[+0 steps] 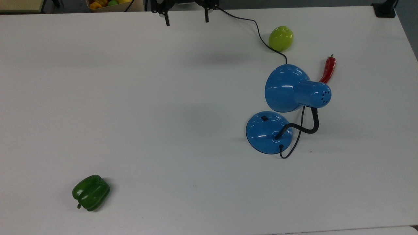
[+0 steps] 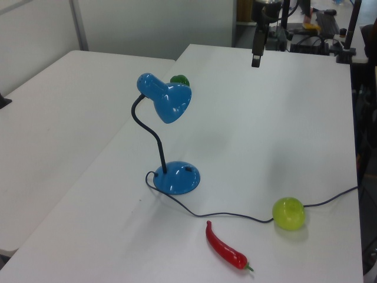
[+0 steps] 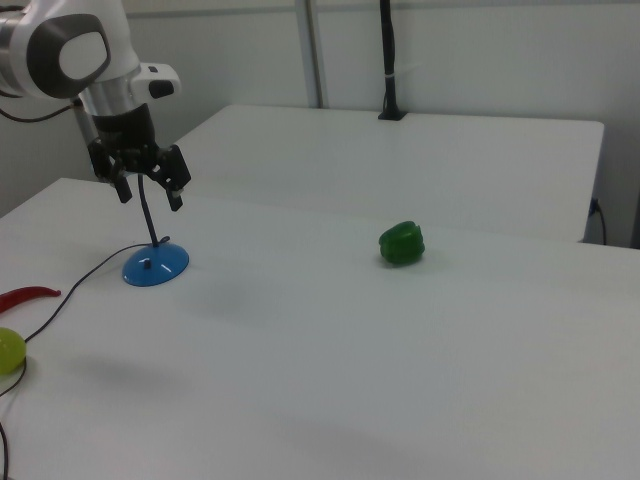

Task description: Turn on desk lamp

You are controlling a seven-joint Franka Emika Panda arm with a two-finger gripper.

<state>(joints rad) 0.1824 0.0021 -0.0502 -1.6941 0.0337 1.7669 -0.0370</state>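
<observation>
The glossy blue desk lamp [image 1: 287, 107] with bell-shaped shade, black gooseneck and round domed base stands on the white table [image 1: 163, 114]. A small black switch [image 1: 264, 118] sits on the base, and the lamp seems unlit, though its shade opening is poorly seen. A red chilli pepper [image 1: 328, 69] lies just beside the shade. A yellow-green apple [image 1: 281, 38] rests near the lamp's thin black cord [image 1: 258, 31]. Well apart from the lamp, the two-finger gripper [image 1: 186, 17] hangs wide open, holding nothing. A green bell pepper [image 1: 91, 192] lies farthest from the lamp.
</observation>
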